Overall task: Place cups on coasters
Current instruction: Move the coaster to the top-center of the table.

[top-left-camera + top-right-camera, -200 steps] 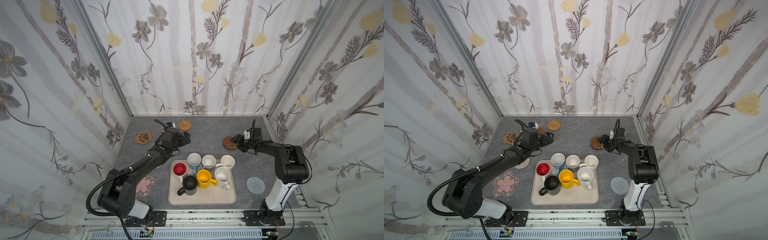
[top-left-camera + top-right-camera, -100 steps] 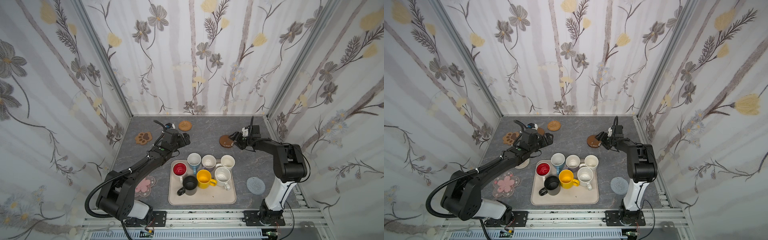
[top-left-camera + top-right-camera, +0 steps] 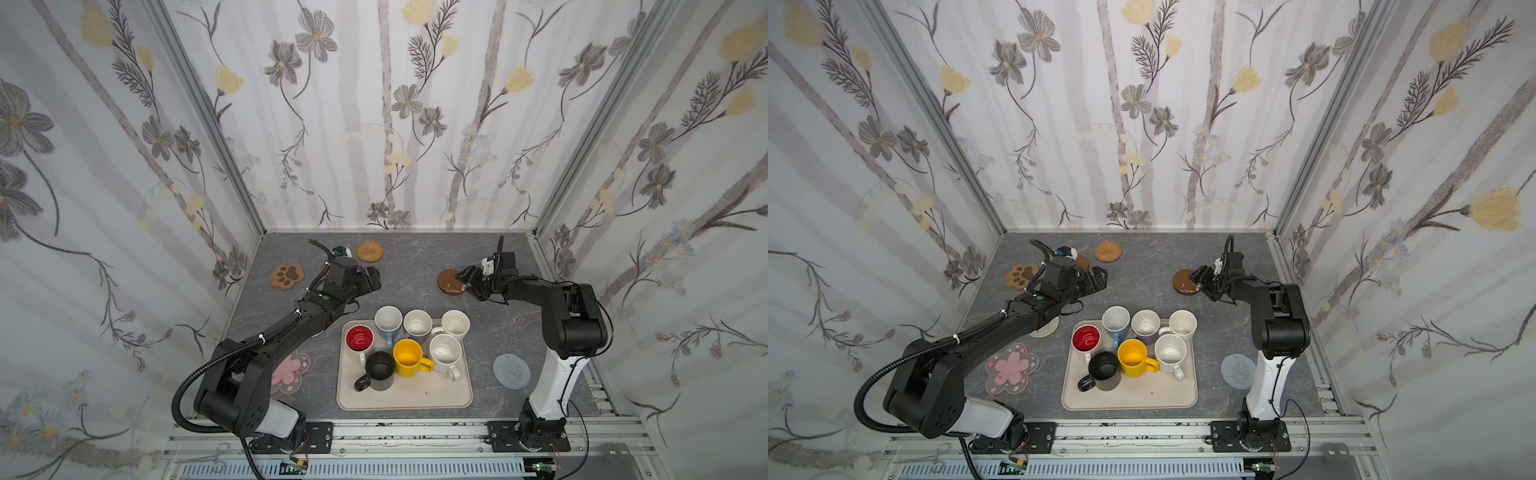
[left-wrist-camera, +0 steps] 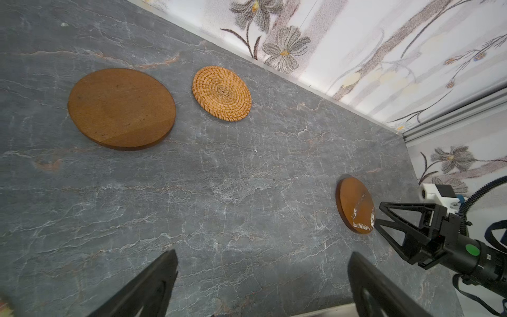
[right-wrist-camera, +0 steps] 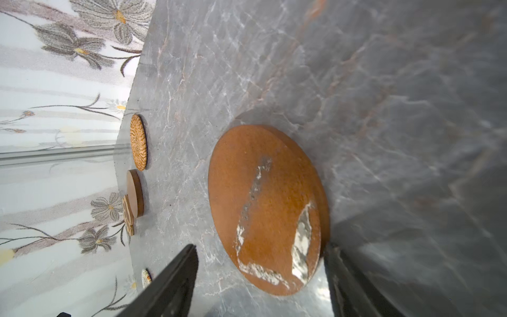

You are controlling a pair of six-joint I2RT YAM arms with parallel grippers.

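Several mugs crowd the beige tray [image 3: 449, 399]: yellow [image 3: 407, 357], black [image 3: 380, 368], light blue [image 3: 388, 320], lavender [image 3: 417, 323], red-inside [image 3: 359, 337] and two cream [image 3: 455, 323] [image 3: 444, 352]. Seven coasters lie on the table: paw [image 3: 286, 276], rattan [image 3: 370, 251], wooden disc [image 4: 121, 108], whitish woven [image 3: 1045, 329], pink blossom [image 3: 291, 368], grey knitted [image 3: 511, 370] and glossy brown disc [image 3: 452, 282]. My right gripper [image 5: 260, 274] is open low at the glossy disc [image 5: 263, 208], one finger [image 5: 337, 263] against its edge. My left gripper [image 4: 263, 274] hangs open over bare table near the wooden disc.
Flowered walls close in the back and both sides of the grey marbled table [image 3: 407, 270]. The tray sits front centre between the two arm bases. A metal rail [image 3: 374, 432] runs along the front edge.
The glossy brown disc has slid a little left and toward the back wall, with my right gripper following it. My left arm has barely moved.
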